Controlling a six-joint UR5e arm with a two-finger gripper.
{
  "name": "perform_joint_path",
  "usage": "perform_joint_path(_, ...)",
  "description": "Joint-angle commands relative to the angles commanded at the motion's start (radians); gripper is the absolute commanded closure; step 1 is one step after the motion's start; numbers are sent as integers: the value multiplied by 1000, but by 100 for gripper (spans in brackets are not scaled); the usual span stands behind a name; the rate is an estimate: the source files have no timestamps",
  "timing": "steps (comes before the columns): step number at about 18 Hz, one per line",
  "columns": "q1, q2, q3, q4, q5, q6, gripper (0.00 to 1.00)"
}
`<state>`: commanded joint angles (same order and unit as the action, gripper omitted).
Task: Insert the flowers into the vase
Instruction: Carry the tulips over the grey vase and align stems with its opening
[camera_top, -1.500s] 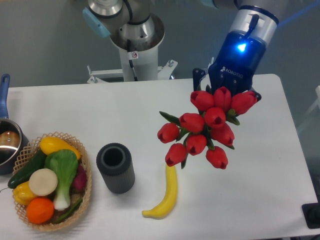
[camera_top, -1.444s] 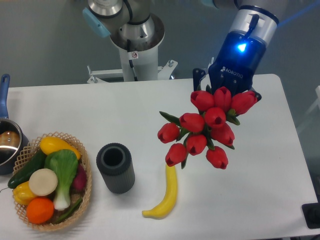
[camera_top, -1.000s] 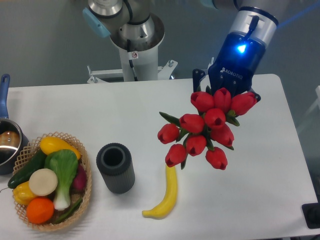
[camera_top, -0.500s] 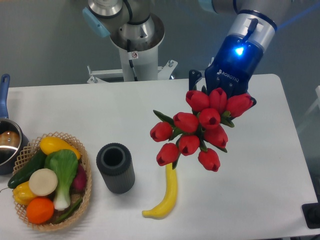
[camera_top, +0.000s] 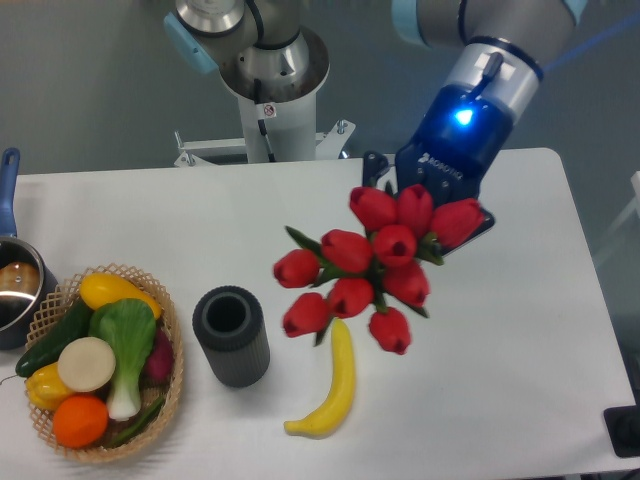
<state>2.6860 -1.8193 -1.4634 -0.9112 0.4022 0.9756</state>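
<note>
At the far left edge of the table (camera_top: 520, 400) we saw a steel pot (camera_top: 18, 285) with a blue handle, well left of the vase (camera_top: 232, 336). Next came a wicker basket (camera_top: 172, 372) of play vegetables and fruit, just left of the vase and apart from it. The vase itself stood upright on the table, its round mouth open and nothing over it. A yellow banana (camera_top: 332, 385) lay on the table just right of the vase, apart from it. Above the banana and up to the right of the vase hung the flowers (camera_top: 372, 268), clear of the table, buds toward the camera. Behind them was the end effector (camera_top: 425, 190); the buds hid its fingers, so we could not tell how far it was closed, though the bunch hung from it.
</note>
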Motion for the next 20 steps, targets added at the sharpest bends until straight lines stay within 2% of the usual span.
perform_joint_path(5,-15,0,-51,5,-132,3,66)
perform_joint_path(7,-32,0,-72,26,-169,5,66)
perform_joint_path(9,-48,0,-83,43,-180,5,66)
perform_joint_path(20,-152,-2,-147,48,-212,12,66)
